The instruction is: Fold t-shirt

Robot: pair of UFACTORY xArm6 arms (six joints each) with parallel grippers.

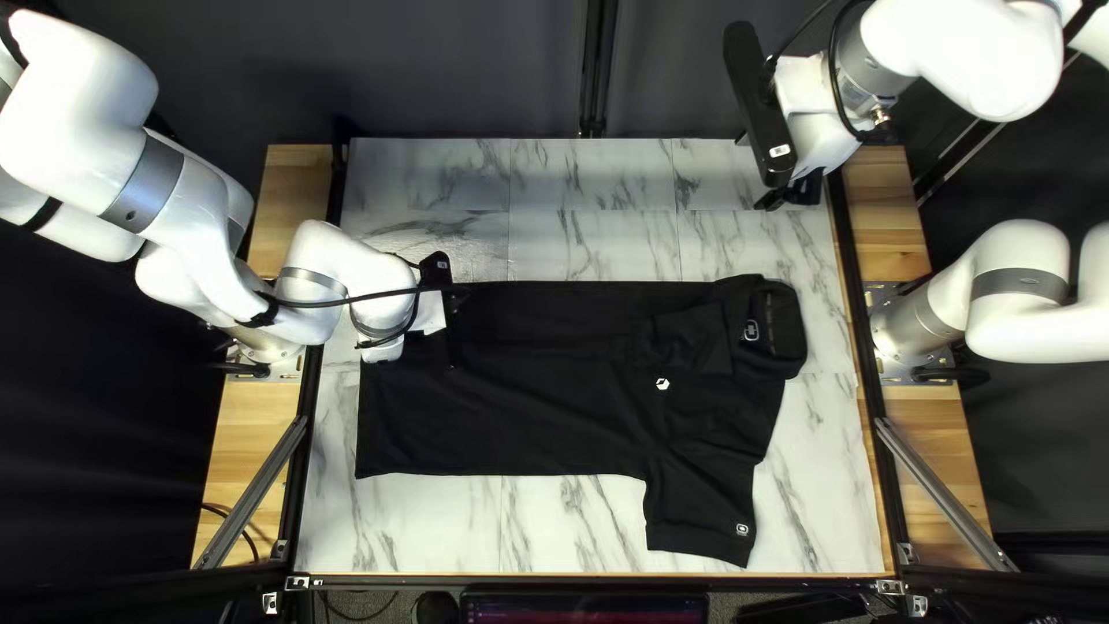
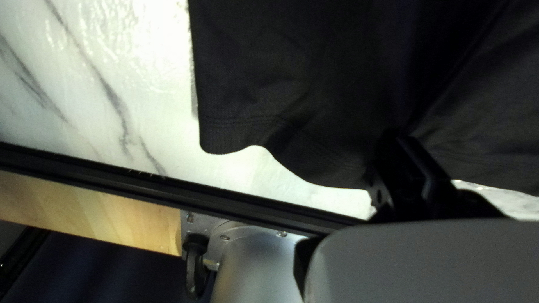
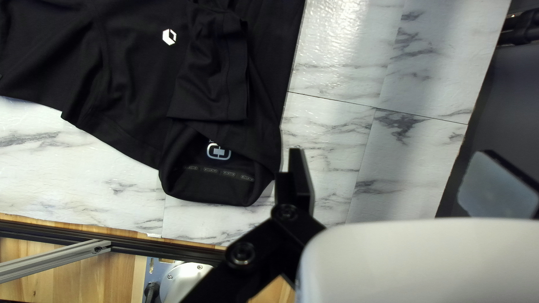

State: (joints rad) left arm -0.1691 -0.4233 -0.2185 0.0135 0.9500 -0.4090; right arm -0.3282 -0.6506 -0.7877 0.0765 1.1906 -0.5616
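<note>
"Where's your t-shirt [image 1: 543, 393]?"

"On your bench [image 1: 589, 245], its hem [image 2: 236, 132] pinched between the 2 fingers [image 2: 425, 168] of your left end effector [image 1: 449, 335]. Your right end effector [image 1: 795, 194] hangs open beyond the collar [image 1: 786, 326], apart from it."

A dark curtain [image 1: 462, 69] hangs — behind a marble-patterned table [image 1: 589, 245].

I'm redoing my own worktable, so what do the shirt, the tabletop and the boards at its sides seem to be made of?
The shirt looks like matte knit fabric: soft folds, stitched hem. The tabletop has glossy grey marble veining and straight seams, perhaps printed vinyl or tile. The side boards seem to be pale wood, judging by their grain.
</note>
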